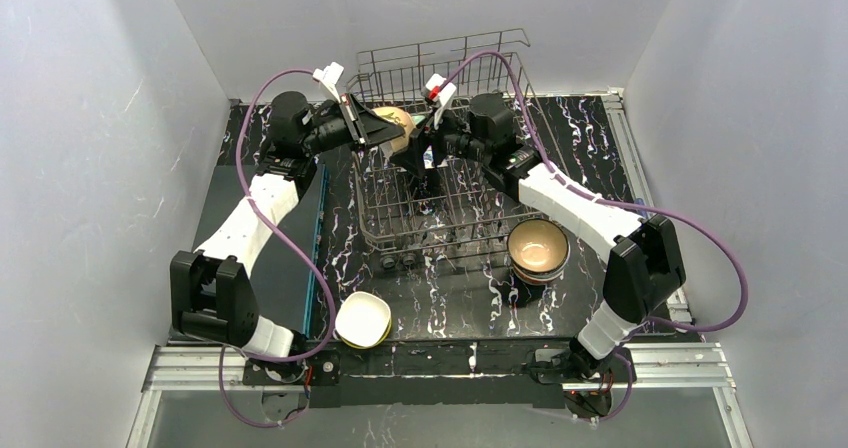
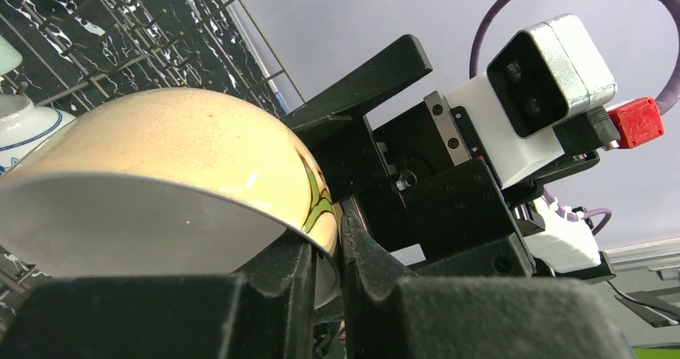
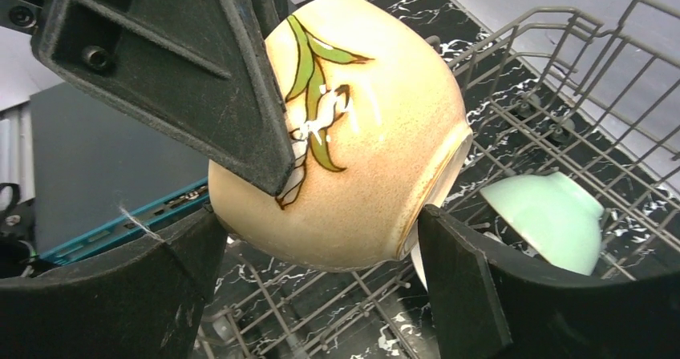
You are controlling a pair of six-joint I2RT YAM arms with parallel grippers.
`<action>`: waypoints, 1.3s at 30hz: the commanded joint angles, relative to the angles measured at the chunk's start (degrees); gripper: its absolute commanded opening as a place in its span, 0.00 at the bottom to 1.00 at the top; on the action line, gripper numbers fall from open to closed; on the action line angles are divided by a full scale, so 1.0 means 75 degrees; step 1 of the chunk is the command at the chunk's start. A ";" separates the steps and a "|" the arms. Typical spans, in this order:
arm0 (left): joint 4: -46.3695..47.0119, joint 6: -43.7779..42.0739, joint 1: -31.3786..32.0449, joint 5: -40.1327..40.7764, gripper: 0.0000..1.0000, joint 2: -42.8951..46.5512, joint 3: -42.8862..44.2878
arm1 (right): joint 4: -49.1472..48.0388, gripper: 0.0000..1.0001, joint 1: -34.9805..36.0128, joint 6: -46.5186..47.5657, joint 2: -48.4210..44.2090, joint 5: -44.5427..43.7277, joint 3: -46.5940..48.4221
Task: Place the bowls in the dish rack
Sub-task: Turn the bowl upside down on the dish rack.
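Note:
My left gripper (image 2: 329, 247) is shut on the rim of a tan bowl (image 2: 160, 159) with a green leaf pattern and holds it tilted over the dish rack (image 1: 440, 238). From above, the tan bowl (image 1: 398, 123) hangs at the rack's back left. My right gripper (image 3: 321, 239) stands open and wide, one finger on each side of the tan bowl (image 3: 361, 151), very close to it. A mint bowl (image 3: 545, 219) lies in the rack behind, and a blue-patterned white bowl (image 2: 20, 127) sits in the rack too.
A stack of bowls (image 1: 538, 248) stands on the black marbled table right of the rack. A white bowl over a yellow-green one (image 1: 362, 320) sits near the front edge. A dark board with a blue edge (image 1: 270, 258) lies left of the rack.

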State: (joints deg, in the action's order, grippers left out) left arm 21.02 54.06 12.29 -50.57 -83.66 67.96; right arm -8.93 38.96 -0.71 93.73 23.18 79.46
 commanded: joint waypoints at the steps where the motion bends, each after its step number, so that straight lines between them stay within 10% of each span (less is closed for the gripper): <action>1: 0.0502 -0.0080 -0.0022 -0.0400 0.00 0.0215 0.0090 | -0.0514 0.83 -0.0259 -0.0622 -0.0068 0.0621 0.0274; 11: 0.0503 -0.0003 -0.0022 -0.0382 0.00 0.0129 0.0073 | -0.0773 0.56 -0.0253 -0.0740 -0.0258 0.0421 0.0006; 19: 0.0503 0.0033 -0.0010 -0.0398 0.00 0.0069 0.0079 | -0.1189 0.98 -0.0257 -0.0761 -0.0304 0.0459 -0.0210; 39: 0.0501 0.0044 0.0025 -0.0414 0.00 0.0039 0.0072 | -0.0670 0.99 -0.0261 -0.0872 0.0040 0.0380 0.0089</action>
State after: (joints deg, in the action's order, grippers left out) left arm 20.78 55.05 12.25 -51.72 -85.03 67.94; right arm -14.26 37.21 -6.76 93.73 26.96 77.89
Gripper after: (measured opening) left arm 0.100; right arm 0.983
